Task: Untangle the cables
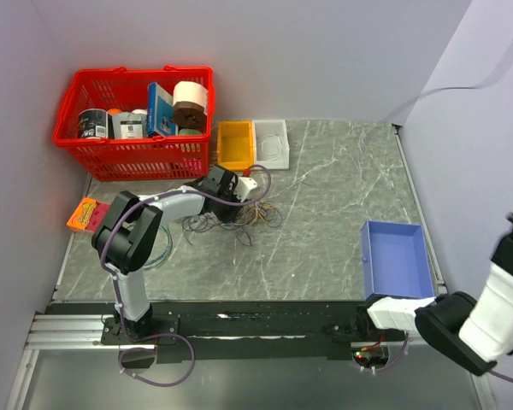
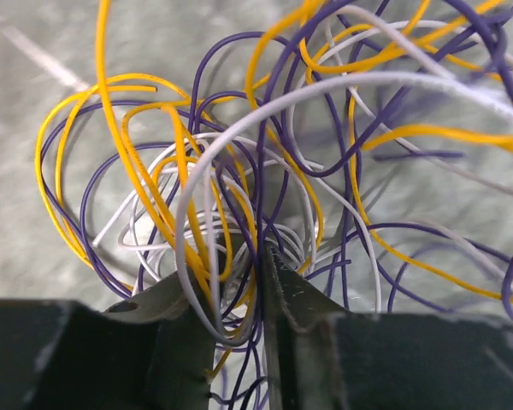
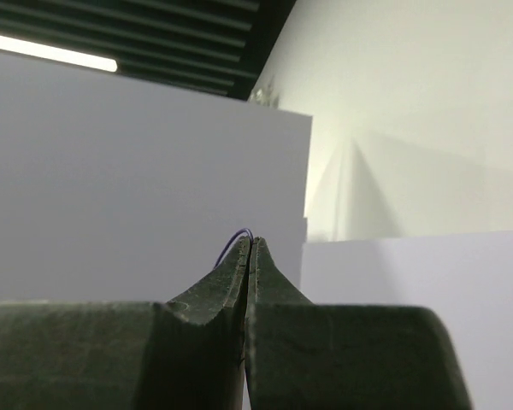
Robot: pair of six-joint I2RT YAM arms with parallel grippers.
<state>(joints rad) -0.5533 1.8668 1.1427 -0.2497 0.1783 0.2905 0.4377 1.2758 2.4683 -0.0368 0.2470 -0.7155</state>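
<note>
The cables (image 1: 244, 213) are a tangled heap of purple, yellow-orange and white loops lying on the marble table, just in front of the yellow bin. My left gripper (image 1: 238, 190) reaches into the heap's far side. In the left wrist view the cables (image 2: 239, 162) fill the frame, and my left gripper (image 2: 231, 266) is closed down to a narrow gap with several purple, yellow and white strands running through it. My right gripper (image 3: 250, 242) is shut, faces a bare wall, and shows a short purple strand at its tip. The right arm (image 1: 462, 329) is raised high at the right edge.
A red basket (image 1: 85, 145) of goods stands at the back left. A yellow bin (image 1: 236, 145) and a white bin (image 1: 272, 141) stand behind the heap. A blue bin (image 1: 396, 260) sits at the right. A teal hoop (image 1: 160, 248) and an orange packet (image 1: 85, 213) lie left.
</note>
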